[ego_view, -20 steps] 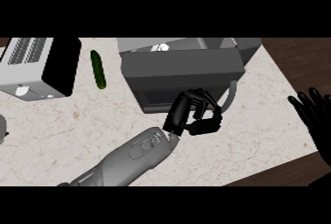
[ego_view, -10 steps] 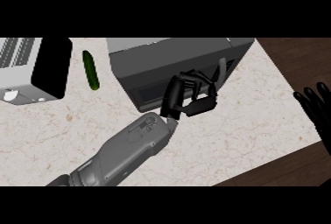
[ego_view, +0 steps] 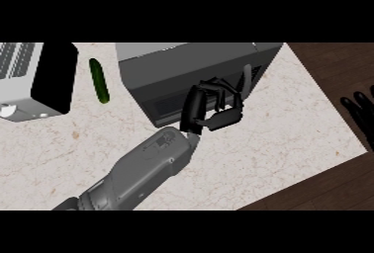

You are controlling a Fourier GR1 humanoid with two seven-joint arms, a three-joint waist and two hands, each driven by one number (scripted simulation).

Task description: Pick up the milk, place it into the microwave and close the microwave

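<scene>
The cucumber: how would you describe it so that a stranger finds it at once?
Find the big dark microwave at the back of the counter. Left of it, before the grey appliance, lies the cucumber: thin, long, and the only green thing.

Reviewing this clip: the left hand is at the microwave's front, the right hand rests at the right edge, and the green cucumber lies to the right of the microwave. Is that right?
Not quite. In the head view the cucumber lies to the left of the microwave, between it and the grey appliance. The rest holds: the left hand is at the microwave's front, and the right hand rests at the right edge.
</scene>
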